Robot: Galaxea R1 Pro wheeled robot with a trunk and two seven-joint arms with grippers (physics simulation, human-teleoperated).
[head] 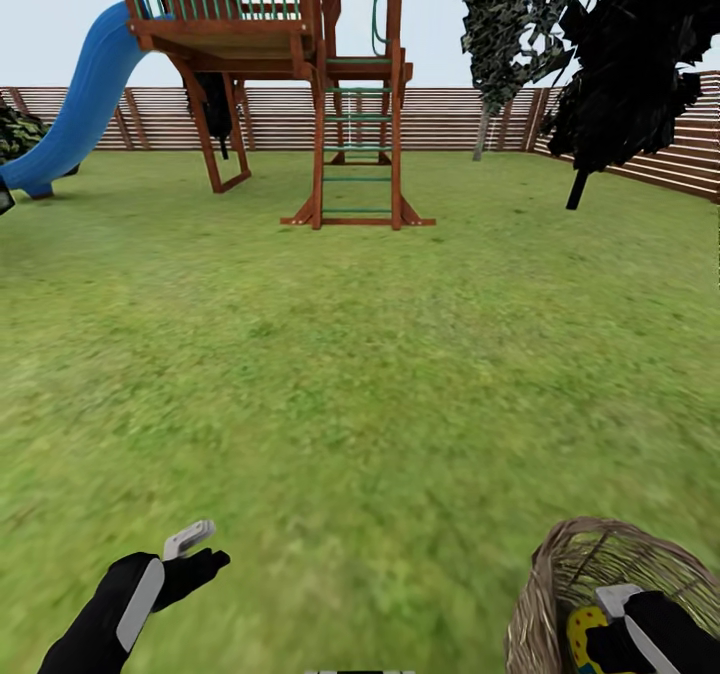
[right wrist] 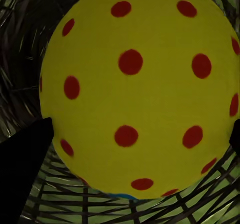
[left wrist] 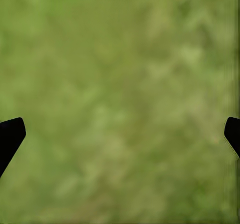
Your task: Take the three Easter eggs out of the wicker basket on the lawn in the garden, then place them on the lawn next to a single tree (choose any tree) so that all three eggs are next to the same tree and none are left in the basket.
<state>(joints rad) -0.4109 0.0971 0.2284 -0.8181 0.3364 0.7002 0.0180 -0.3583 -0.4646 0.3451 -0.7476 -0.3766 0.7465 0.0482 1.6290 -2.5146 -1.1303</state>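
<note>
Green lawn (head: 360,374), left fingers (head: 190,539) apart above grass, right fingers (right wrist: 30,169) astride Easter egg (right wrist: 137,89) inside wicker basket (head: 560,574), grip unclear

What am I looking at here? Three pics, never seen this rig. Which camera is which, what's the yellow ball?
It is a simulated two-armed wheeled robot in a fenced garden. The big picture is from its head camera, looking down over the lawn: the left gripper hangs open above bare grass, and the right gripper reaches into the wicker basket. The two small pictures come from cameras on the wrists. The left one sees blurred grass between spread fingers. The right one looks at a yellow, red-spotted Easter egg inside the basket, between the fingertips; whether it is gripped yet, I cannot tell.
</note>
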